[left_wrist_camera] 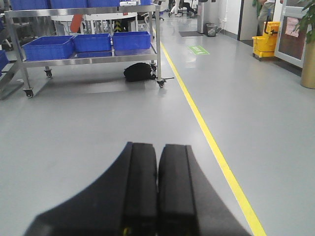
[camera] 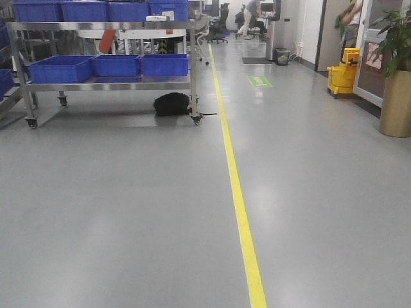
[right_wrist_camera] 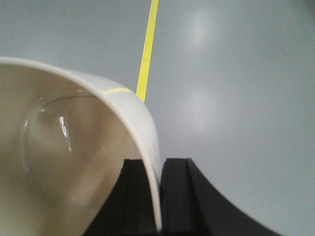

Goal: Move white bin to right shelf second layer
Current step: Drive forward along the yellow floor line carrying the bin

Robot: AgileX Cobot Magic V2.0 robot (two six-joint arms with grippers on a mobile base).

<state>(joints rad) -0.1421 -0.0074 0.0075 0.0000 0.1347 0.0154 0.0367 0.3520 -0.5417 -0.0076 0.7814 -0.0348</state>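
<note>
Right tool (right_wrist_camera: 160, 166) clamps the side wall of the white bin (right_wrist_camera: 74, 147)

From my right wrist camera: the right hand (right_wrist_camera: 157, 169) grips the white bin (right_wrist_camera: 64, 147) at its rim, with one dark finger inside the wall and one outside, and the thin wall pinched between them. The tub's glossy cream interior fills the lower left of my view. Beyond it lies grey floor (right_wrist_camera: 236, 98), where a yellow line (right_wrist_camera: 147, 49) runs up to the top edge.
</note>
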